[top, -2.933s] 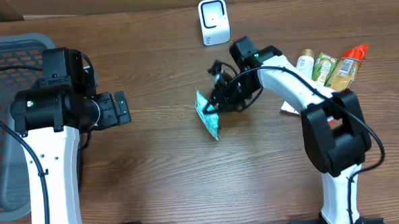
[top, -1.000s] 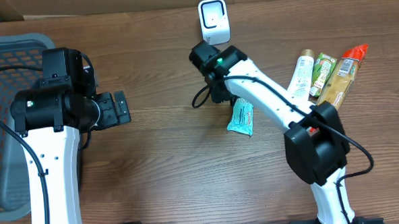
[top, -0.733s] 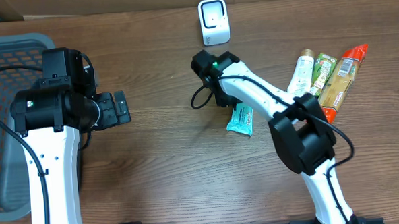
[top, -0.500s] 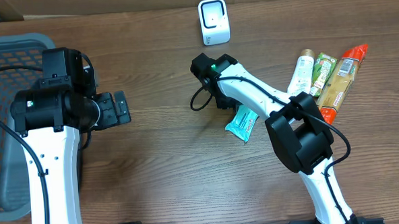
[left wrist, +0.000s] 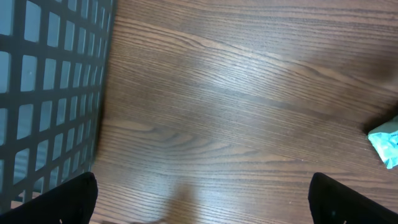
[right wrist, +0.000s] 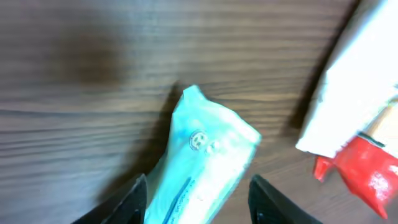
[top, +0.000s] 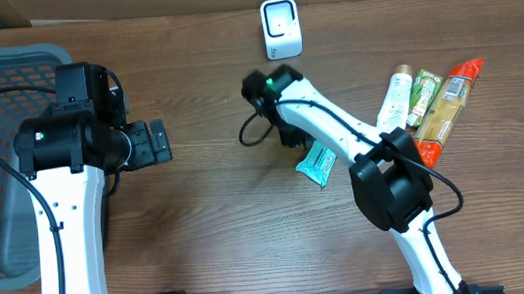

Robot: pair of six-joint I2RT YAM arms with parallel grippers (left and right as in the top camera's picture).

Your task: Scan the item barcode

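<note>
While a grey basket [top: 28, 56] sits at nine o'clock, left gripper [top: 162, 142] beside it, fingers spread wide, white scanner [top: 281, 28] at twelve o'clock, right gripper [right wrist: 198, 198] opening above teal packet [top: 317, 165] near centre, bottles [top: 428, 95] at three o'clock.

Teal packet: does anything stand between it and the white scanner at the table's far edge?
Nothing loose does. Between the teal packet and the white scanner there is only bare table and the arm of the right gripper, which is opening above the table. The other groceries lie off to the side.
</note>
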